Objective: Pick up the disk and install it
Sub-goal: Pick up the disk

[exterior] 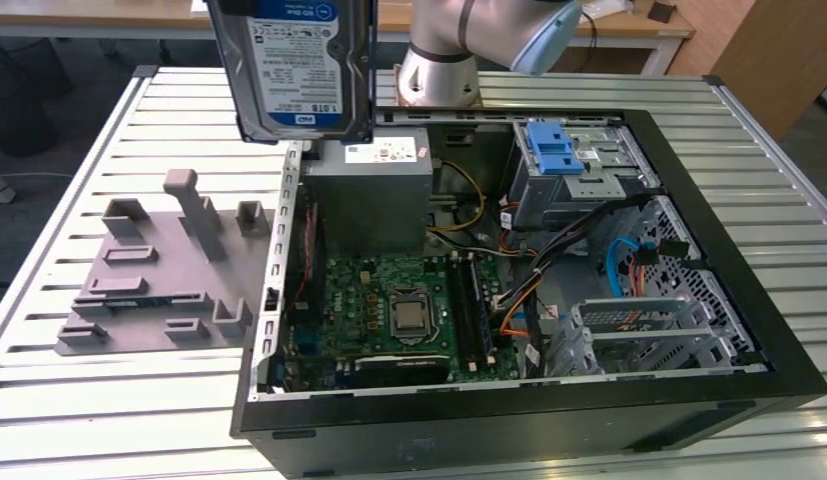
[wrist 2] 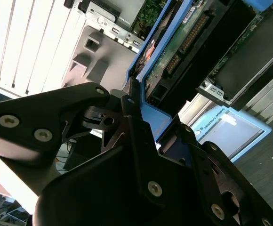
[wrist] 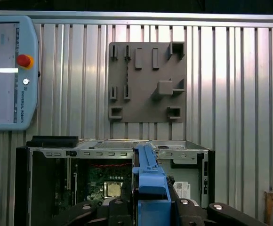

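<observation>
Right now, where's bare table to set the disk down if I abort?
Bare table slats lie at the exterior view's left, nearer than the holder and beyond it. The case is crowded: board, cables, bays. The disk is held aloft.

The disk (exterior: 296, 65) is silver with a white-and-blue label and a blue frame. The holder (exterior: 160, 270) is plain grey, the table (exterior: 106, 400) white and ribbed, the computer case (exterior: 520, 415) black, its circuit board (exterior: 373, 300) green.
</observation>
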